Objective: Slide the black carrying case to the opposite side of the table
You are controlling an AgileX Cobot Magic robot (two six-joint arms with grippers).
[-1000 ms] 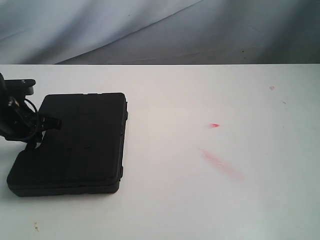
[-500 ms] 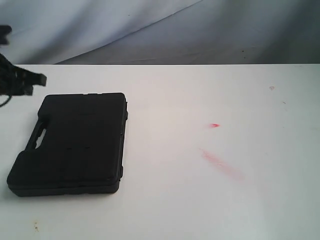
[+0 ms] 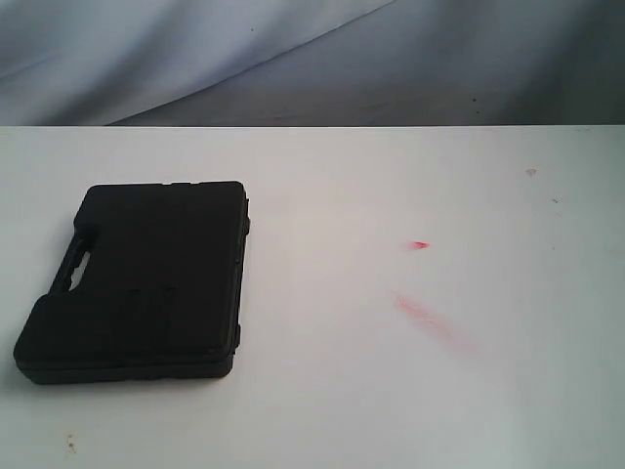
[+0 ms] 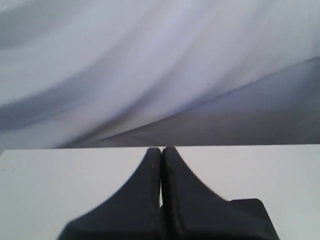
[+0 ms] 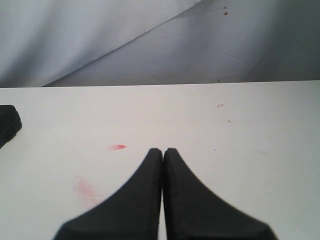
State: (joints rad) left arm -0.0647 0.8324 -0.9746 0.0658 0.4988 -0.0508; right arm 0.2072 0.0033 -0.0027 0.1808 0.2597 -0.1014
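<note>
Left gripper (image 4: 161, 165): two black tapered fingers pressed together, nothing between them. It's lifted clear, looking over the table's far edge at the grey draped cloth (image 4: 150, 75). A black corner sits beside the fingers in its wrist view; it's the case. Right gripper (image 5: 163, 165): same black fingers, also pressed together and empty, hovering above the tabletop near the red marks (image 5: 118, 147). Neither arm shows in the exterior view.

Black rectangular hard plastic carrying case (image 3: 146, 278) lies flat near the left edge of the large plain white table (image 3: 488, 391), handle cutout toward that edge, latch side toward the middle. Nothing touches it. My read: the case sits at one end, with the whole width to the right edge open, so either the slide hasn't started or this is the finish side; can't tell which.

Risks if a push comes next:
- Contact off-centre on the handle side would spin the case instead of translating it.
- Closed fingertips are a narrow contact and could slip off the rounded corner or ride up over the lid.
- Pushing too high on the side wall could tip the near edge up.
- Overshoot at the far side puts it off the table.

Relative to the tools: case corner (image 5: 7, 125) shows at the edge of the right wrist view, well apart from that gripper. The left wrist view shows a corner of the case too.
</note>
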